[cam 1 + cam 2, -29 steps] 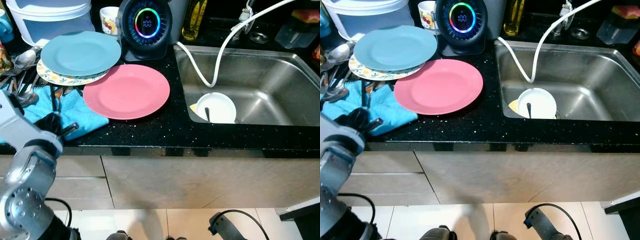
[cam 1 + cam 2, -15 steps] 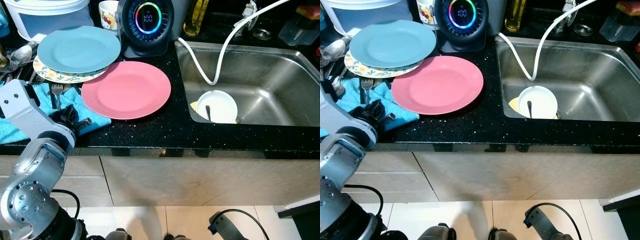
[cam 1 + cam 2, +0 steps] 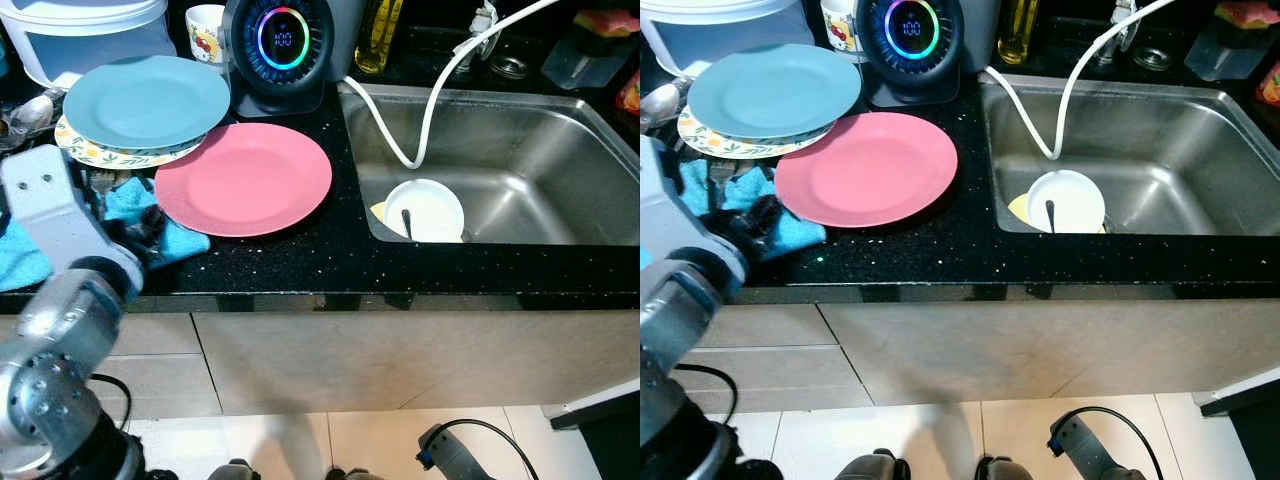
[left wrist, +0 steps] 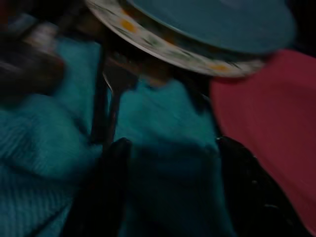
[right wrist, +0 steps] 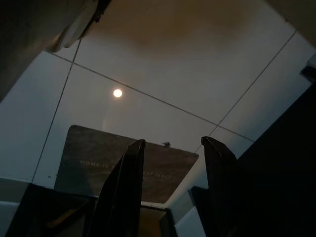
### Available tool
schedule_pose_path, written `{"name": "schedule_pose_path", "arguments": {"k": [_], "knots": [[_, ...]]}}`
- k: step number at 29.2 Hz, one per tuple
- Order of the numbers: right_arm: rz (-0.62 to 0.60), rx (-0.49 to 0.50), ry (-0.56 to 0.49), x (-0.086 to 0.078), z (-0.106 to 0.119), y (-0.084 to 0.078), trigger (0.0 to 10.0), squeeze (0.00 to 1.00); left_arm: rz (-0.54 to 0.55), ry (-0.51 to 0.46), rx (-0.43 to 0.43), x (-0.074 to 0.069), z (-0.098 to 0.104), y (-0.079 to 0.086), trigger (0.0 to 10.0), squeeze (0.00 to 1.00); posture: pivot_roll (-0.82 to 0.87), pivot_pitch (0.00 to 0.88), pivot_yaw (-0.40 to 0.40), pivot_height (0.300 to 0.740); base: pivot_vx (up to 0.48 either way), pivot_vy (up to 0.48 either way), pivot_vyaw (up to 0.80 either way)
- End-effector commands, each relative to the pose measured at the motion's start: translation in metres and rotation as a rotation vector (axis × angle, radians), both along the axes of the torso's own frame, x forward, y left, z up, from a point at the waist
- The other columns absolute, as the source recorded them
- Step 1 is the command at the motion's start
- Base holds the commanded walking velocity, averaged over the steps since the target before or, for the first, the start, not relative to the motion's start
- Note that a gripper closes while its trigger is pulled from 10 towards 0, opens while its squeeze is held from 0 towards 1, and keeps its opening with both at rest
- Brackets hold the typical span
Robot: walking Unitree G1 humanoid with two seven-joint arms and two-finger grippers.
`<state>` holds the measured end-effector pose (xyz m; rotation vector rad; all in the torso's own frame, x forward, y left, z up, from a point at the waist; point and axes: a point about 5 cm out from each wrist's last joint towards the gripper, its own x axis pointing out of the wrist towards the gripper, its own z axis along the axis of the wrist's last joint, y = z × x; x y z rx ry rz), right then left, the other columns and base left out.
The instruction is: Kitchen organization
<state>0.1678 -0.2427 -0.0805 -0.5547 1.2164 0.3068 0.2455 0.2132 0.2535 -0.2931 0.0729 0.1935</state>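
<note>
The left pincer [image 4: 168, 187] is down over the blue cloth [image 4: 163, 128] at the near edge of the black table [image 3: 300, 265], its two black fingers [image 4: 106, 187] spread wide with a fold of the cloth bunched between them, though it is too dark and blurred to say whether they touch it. Just beyond the fingertips a fork [image 4: 111, 98] lies on the cloth, its tines toward the stacked plates, the blue plate [image 3: 147, 100] resting on a flowered plate [image 4: 163, 47]; beside the pincer sits the pink plate [image 3: 243, 178], overlapping the cloth's edge. The cloth looks soft and light, likely to drape and drag whatever rests on it, so a pinch on a raised fold clear of the fork seems wisest. The plates look stiff, smooth and breakable, best taken by a rim. The right pincer [image 5: 170, 197] hangs idle over the floor, fingers parted and empty.
</note>
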Motion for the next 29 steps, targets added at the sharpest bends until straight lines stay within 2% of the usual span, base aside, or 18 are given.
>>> {"name": "schedule_pose_path", "arguments": {"k": [1, 2, 3, 8, 14, 20, 24, 29], "knots": [[-0.022, -0.005, 0.026, -0.009, -0.003, -0.004, 10.0, 0.00, 0.093, 0.007, 0.007, -0.001, 0.001, 0.016, 10.0, 1.00, 0.18, 0.159, -0.062, 0.740, 0.000, 0.000, 0.00], [-0.022, -0.005, 0.026, -0.009, -0.003, -0.004, 10.0, 0.00, 0.093, 0.007, 0.007, -0.001, 0.001, 0.016, 10.0, 1.00, 0.18, 0.159, -0.062, 0.740, 0.000, 0.000, 0.00], [-0.022, -0.005, 0.026, -0.009, -0.003, -0.004, 10.0, 0.00, 0.100, -0.002, 0.012, -0.001, 0.004, 0.017, 10.0, 0.00, 0.18, 0.157, -0.064, 0.740, 0.000, 0.000, 0.00], [-0.020, -0.005, 0.028, -0.009, -0.003, -0.003, 10.0, 0.00, 0.125, -0.021, 0.037, -0.001, 0.010, 0.025, 10.0, 0.00, 0.18, 0.155, -0.063, 0.740, 0.000, 0.000, 0.00], [-0.021, -0.002, 0.029, -0.010, -0.004, -0.002, 10.0, 0.00, 0.121, 0.012, 0.044, 0.000, 0.003, 0.025, 10.0, 0.00, 0.18, 0.153, -0.061, 0.740, 0.000, 0.000, 0.00], [-0.023, -0.004, 0.028, -0.010, -0.004, -0.003, 10.0, 0.00, 0.098, 0.090, 0.028, 0.003, -0.018, 0.024, 10.0, 0.00, 0.17, 0.148, -0.062, 0.740, 0.000, 0.000, 0.00], [-0.026, -0.007, 0.026, -0.011, -0.003, -0.004, 10.0, 0.00, 0.055, 0.190, -0.024, 0.006, -0.038, 0.021, 10.0, 0.00, 0.16, 0.144, -0.060, 0.740, 0.000, 0.000, 0.00], [-0.035, -0.008, 0.024, -0.011, -0.004, -0.005, 10.0, 0.00, 0.000, 0.279, 0.005, 0.006, -0.050, 0.017, 10.0, 0.00, 0.16, 0.146, -0.056, 0.740, 0.000, 0.000, 0.00]]}}
